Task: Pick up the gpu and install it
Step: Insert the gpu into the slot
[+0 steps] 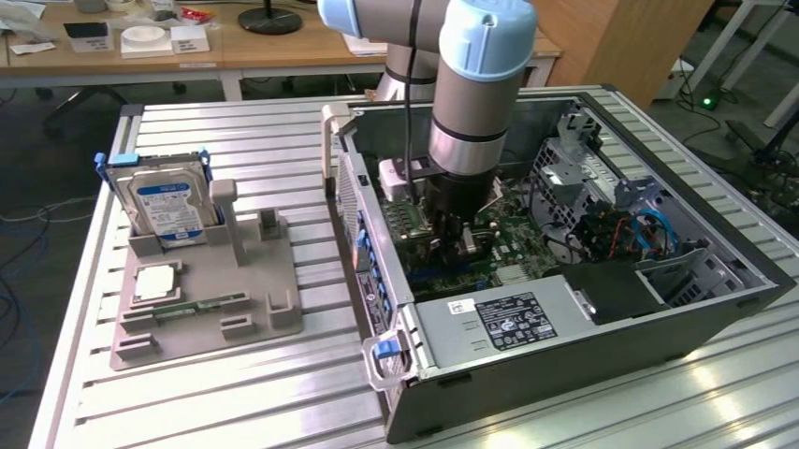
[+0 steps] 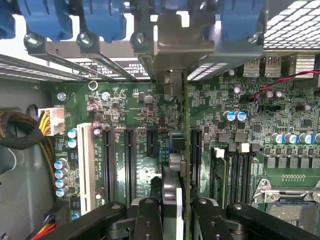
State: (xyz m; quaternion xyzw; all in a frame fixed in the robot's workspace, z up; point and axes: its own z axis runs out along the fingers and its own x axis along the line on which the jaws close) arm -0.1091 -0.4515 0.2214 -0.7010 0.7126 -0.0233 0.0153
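Holder (image 1: 200, 304) on the exterior view's left, a grey fixture keeping the hard drive (image 1: 163, 208) upright and a memory stick (image 1: 200, 306) lying flat, both parked within the arm's reach. Over to the middle: the gripper (image 2: 172, 210) is down inside the open computer case (image 1: 562, 318), fingers clamped on the gpu (image 2: 183, 150), which hangs edge-on, held that way, I'd say, to meet a slot on the motherboard (image 2: 145, 130) (its silver bracket sits up at the rear wall). All this rests on a ribbed metal table (image 1: 250, 393); wooden desks (image 1: 225, 51) stand behind.
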